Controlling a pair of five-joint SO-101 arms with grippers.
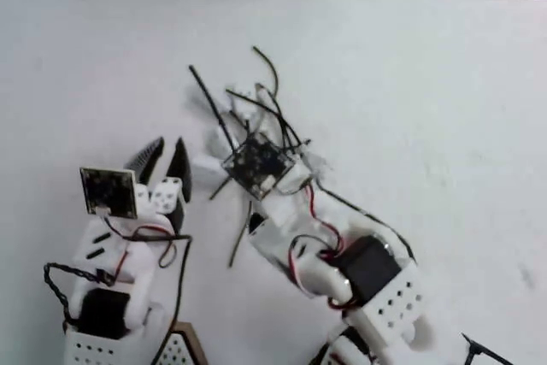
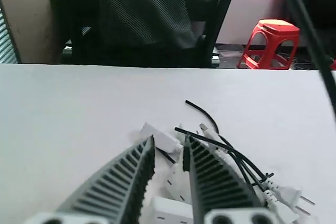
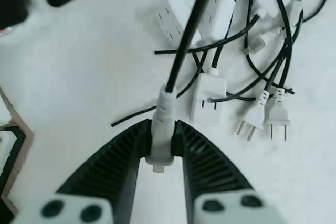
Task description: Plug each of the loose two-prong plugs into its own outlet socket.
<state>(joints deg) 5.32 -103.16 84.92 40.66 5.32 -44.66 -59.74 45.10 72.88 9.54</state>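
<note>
Left gripper (image 1: 169, 146) was parked just beside the cord pile (image 1: 256, 113), fingers parted only narrowly, nothing held. On the table (image 1: 427, 83), a white outlet socket (image 3: 209, 98) was tangled up in that pile, with a loose plug (image 3: 277, 116) lying just beside it. Right gripper (image 3: 160, 129) was clamped on a white two-prong plug (image 3: 159, 148) near the pile. Pick-up looked done for this one; next, its prongs would need to be lined up with a free socket's slots

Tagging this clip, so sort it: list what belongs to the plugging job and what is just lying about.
Job: held plug, right gripper, loose plugs, outlet sockets, left gripper, black cords.
Lying about: red stool, mesh chair, behind the table.
</note>
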